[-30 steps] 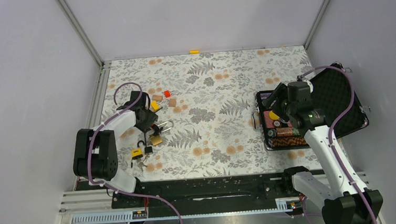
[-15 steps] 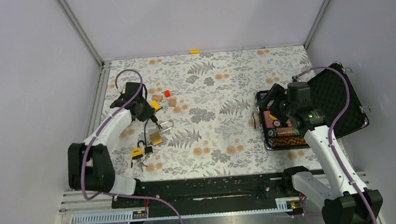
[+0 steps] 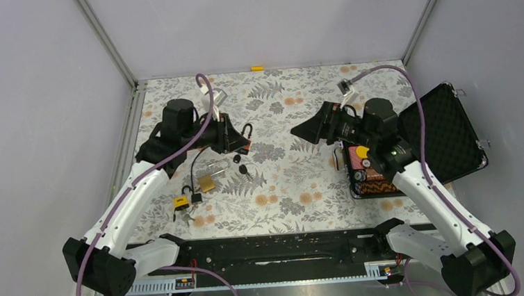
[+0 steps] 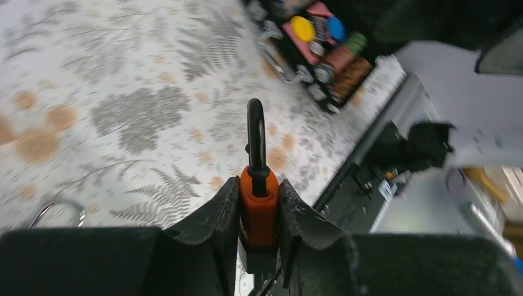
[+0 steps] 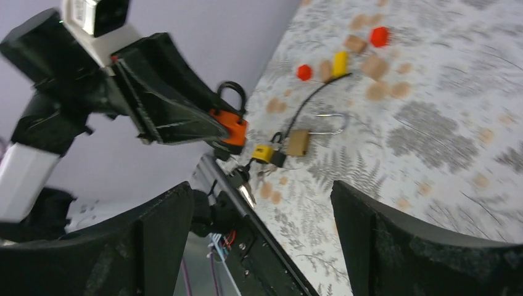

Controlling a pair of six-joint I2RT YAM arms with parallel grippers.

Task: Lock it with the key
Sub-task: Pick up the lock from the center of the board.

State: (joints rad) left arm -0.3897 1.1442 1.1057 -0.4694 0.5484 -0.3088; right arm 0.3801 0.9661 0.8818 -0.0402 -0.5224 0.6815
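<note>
Clamps the orange padlock [image 4: 259, 209] in the left gripper [image 3: 236, 139], up off the table [image 3: 296, 180], black shackle [image 4: 256, 132] pointing toward the right gripper [image 3: 306, 127]. Spreads the right gripper wide, empty, facing the padlock. Shows a brass padlock [image 3: 207, 184] and a yellow padlock [image 3: 181, 202] lying on the table nearby.

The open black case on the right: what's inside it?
The case holds small colourful pieces, including a yellow disc and a blue disc. The right arm covers part of it from above, so the rest is hidden.
</note>
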